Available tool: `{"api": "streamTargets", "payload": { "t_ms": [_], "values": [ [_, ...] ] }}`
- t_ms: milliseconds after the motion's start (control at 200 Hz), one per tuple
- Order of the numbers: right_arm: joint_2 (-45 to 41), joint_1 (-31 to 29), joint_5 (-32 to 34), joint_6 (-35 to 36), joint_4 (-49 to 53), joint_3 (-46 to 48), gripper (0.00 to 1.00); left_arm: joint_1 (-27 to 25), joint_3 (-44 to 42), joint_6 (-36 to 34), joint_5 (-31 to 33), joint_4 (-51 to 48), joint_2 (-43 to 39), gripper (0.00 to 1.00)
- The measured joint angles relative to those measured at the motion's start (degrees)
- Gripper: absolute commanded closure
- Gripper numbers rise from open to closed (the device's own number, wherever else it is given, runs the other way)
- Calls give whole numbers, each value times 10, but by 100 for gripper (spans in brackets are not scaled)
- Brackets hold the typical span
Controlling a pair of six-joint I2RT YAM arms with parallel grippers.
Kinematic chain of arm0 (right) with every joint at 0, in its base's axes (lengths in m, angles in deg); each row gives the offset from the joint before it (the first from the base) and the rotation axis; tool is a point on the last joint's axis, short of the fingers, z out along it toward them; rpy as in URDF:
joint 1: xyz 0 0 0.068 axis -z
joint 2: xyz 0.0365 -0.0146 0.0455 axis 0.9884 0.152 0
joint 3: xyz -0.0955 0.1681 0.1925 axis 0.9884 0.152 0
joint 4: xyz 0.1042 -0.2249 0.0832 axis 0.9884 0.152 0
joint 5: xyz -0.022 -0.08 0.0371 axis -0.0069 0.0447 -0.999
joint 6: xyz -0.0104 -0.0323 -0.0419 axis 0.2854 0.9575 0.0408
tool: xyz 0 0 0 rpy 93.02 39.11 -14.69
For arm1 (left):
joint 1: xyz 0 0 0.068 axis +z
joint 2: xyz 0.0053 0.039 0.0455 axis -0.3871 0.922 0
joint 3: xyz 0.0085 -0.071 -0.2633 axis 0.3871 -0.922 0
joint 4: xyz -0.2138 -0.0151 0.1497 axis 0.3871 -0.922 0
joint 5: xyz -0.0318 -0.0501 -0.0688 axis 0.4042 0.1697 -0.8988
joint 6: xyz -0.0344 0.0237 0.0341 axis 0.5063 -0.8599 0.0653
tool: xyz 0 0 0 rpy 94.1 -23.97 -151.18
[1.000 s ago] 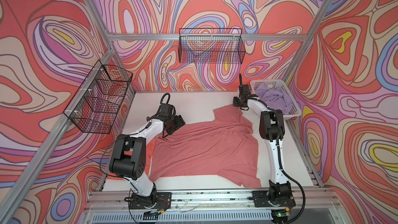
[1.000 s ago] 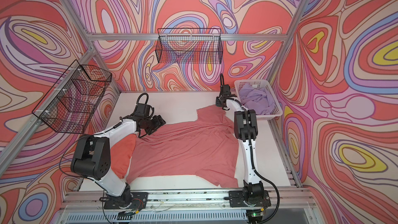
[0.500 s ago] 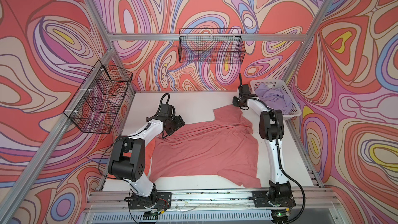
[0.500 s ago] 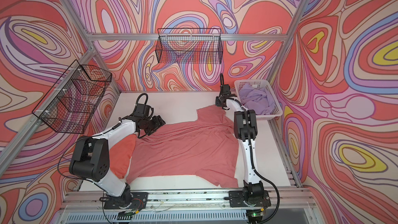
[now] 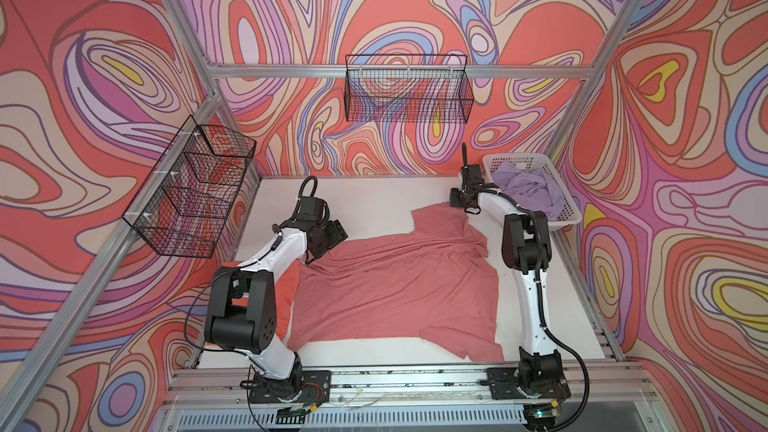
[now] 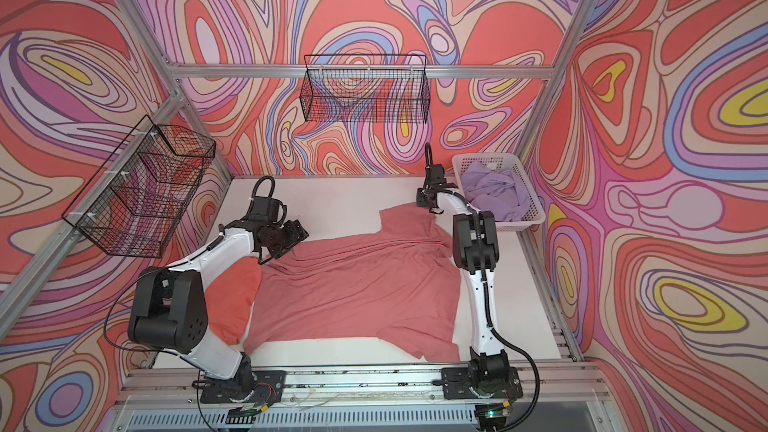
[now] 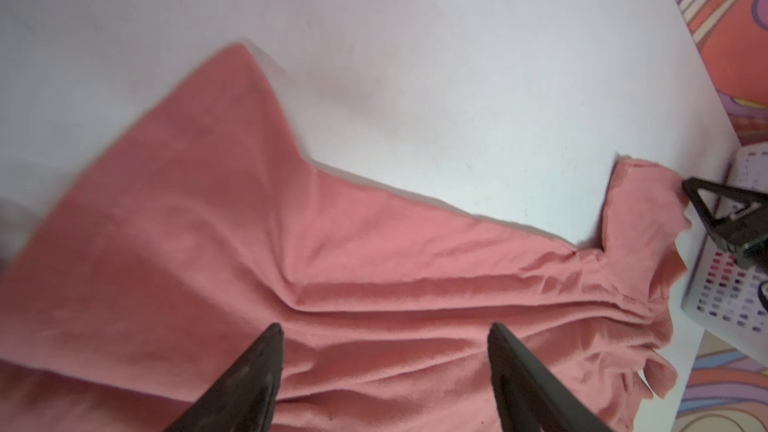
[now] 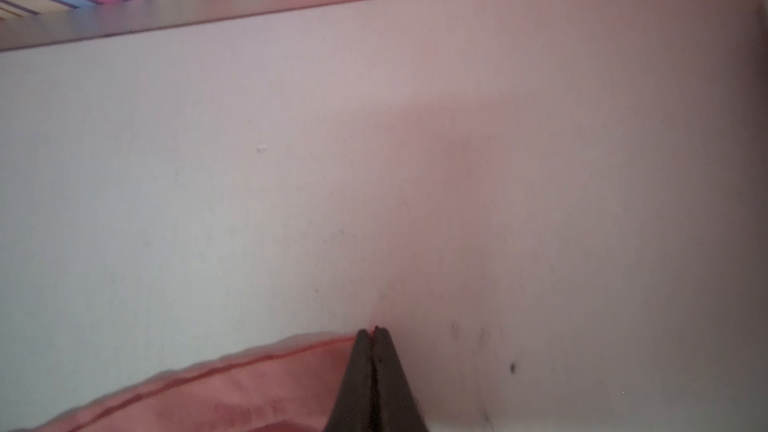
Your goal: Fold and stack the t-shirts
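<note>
A dusty salmon-pink t-shirt (image 5: 399, 284) (image 6: 357, 284) lies spread and wrinkled on the white table in both top views. At its far right sleeve my right gripper (image 5: 458, 200) (image 6: 424, 200) is shut, and the right wrist view shows the sleeve's hemmed edge (image 8: 249, 371) pinched between the fingertips (image 8: 371, 331). My left gripper (image 5: 332, 235) (image 6: 297, 234) (image 7: 384, 328) hangs open over the shirt's far left part, with only wrinkled cloth (image 7: 374, 292) below it. A folded orange-coral t-shirt (image 5: 286, 301) (image 6: 237, 297) lies at the left, partly under the left arm. A lavender t-shirt (image 5: 528, 189) (image 6: 494, 193) is bunched in the basket.
The white slatted basket (image 5: 563, 214) (image 6: 532, 218) stands at the back right corner, right beside the right gripper. Black wire baskets hang on the back wall (image 5: 409, 93) and the left wall (image 5: 191, 193). Bare white tabletop (image 5: 374, 197) lies behind the shirt.
The right gripper's jaws have closed on the sleeve edge of the salmon-pink shirt. Both arms and the cloth have barely moved.
</note>
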Motion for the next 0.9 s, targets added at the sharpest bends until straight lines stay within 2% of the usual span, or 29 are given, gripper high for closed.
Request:
{"api": "streamTargets", "payload": {
  "t_ms": [180,421,596,836,901],
  "values": [
    [-78,0,21,11,1,61,100,40,59,-45,51,-14,21,25],
    [-188,2,54,16,-2,118,100,44,123,-87,79,-14,108,35],
    [-201,4,58,16,-2,134,100,44,148,-96,92,-21,160,46],
    [-200,4,57,16,0,137,100,56,150,-95,116,-28,162,60],
    [-200,4,57,16,0,137,100,65,164,-95,117,-35,172,61]
  ]
}}
